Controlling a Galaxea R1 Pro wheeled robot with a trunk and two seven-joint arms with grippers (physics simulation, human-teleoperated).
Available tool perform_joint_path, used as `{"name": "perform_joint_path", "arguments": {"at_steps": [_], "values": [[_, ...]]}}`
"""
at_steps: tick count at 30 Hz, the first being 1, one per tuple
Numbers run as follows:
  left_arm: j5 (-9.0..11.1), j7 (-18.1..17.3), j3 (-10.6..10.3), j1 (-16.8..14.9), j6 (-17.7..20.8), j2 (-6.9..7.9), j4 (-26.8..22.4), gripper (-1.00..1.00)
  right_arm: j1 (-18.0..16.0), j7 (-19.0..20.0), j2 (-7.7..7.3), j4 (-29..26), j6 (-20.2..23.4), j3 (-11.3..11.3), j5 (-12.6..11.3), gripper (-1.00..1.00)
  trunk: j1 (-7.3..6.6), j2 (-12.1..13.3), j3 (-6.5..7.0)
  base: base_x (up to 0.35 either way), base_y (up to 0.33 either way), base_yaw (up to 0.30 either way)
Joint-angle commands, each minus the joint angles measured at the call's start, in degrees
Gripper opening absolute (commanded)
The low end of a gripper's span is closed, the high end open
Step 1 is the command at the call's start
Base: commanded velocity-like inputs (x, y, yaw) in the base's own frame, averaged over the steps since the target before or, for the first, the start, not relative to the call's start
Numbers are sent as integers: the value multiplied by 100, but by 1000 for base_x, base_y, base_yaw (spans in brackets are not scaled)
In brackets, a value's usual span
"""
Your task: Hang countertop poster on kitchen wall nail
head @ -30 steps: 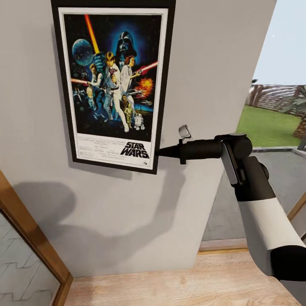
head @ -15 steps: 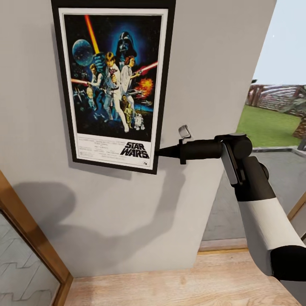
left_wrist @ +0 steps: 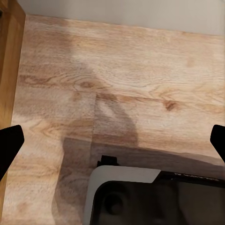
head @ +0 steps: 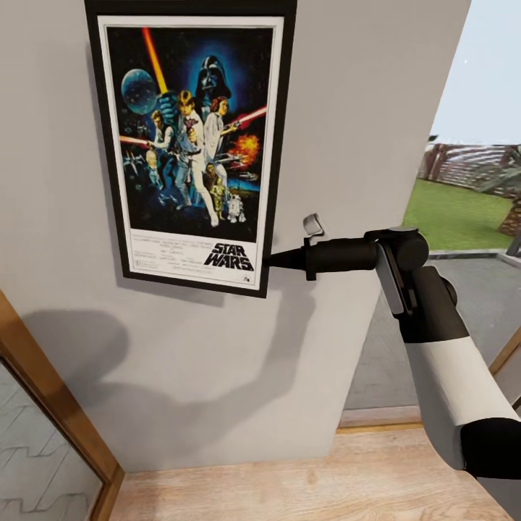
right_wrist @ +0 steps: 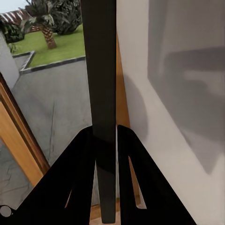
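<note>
Right wrist view puts my right gripper [right_wrist: 106, 140] directly on the job: its two black fingers are pinched onto the thin black frame edge of the upright rectangular Star Wars poster [right_wrist: 99, 70], which runs as a dark strip between them. Beside that strip I see the plain pale grey wall [right_wrist: 187, 61], carrying soft shadow. On the other side there is a paved grey yard and a green lawn with a palm.

From the head camera, my right gripper [head: 269, 259] meets the poster [head: 192, 137] at its lower right edge, near the "STAR WARS" logo. The poster is held a little off the wall [head: 362, 108], high up.

My left gripper [left_wrist: 112, 140] stands released, its black fingertips [left_wrist: 9, 143] wide apart above a light wood plank floor [left_wrist: 131, 70]
</note>
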Motion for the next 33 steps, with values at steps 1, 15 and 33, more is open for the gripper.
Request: {"name": "perform_joint_path", "arguments": {"at_steps": [1,15,33], "values": [[-1,-40,22,-1,-6,-3,-6,100,-6,-5,-5,1,52,13,-38,-100,4,-12,-11,0,0,0],[-4,-40,22,-2,-6,-3,-6,100,-6,15,-5,24,51,28,-32,-100,4,-12,-11,0,0,0],[-2,-39,22,-2,-6,-3,-6,100,-6,21,-11,14,51,30,-30,-100,4,-12,-11,0,0,0]]}}
